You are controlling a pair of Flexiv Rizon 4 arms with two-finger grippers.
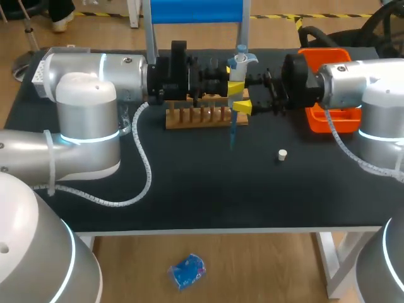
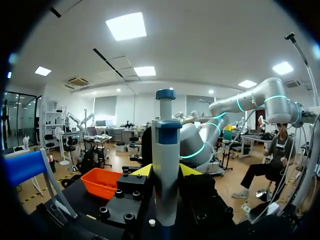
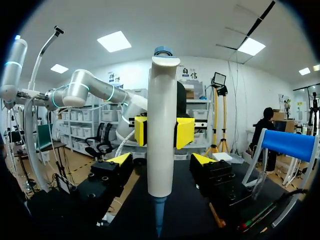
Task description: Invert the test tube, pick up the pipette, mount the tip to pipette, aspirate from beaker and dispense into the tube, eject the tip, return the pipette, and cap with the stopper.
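Pipette [image 3: 162,125], tip fitted, is clamped by left gripper [image 2: 166,171] above desk's [image 1: 208,183] far edge | right gripper [image 3: 161,160] is spread wide | aspiration is judged next: beaker must be reached

a matte black rectangular tabletop [image 1: 189,189] fills the head view. taking its middle as the dial's centre, a light wooden slotted rack [image 1: 199,118] lies at about 12 o'clock, its long side running across. a bright orange plastic tray [image 1: 328,123] sits at about 2 o'clock, near the right edge, apart from the rack. further out at 12 o'clock stands a blue panel on white posts [image 1: 196,11], perhaps on the table's far edge; its feet are hidden.
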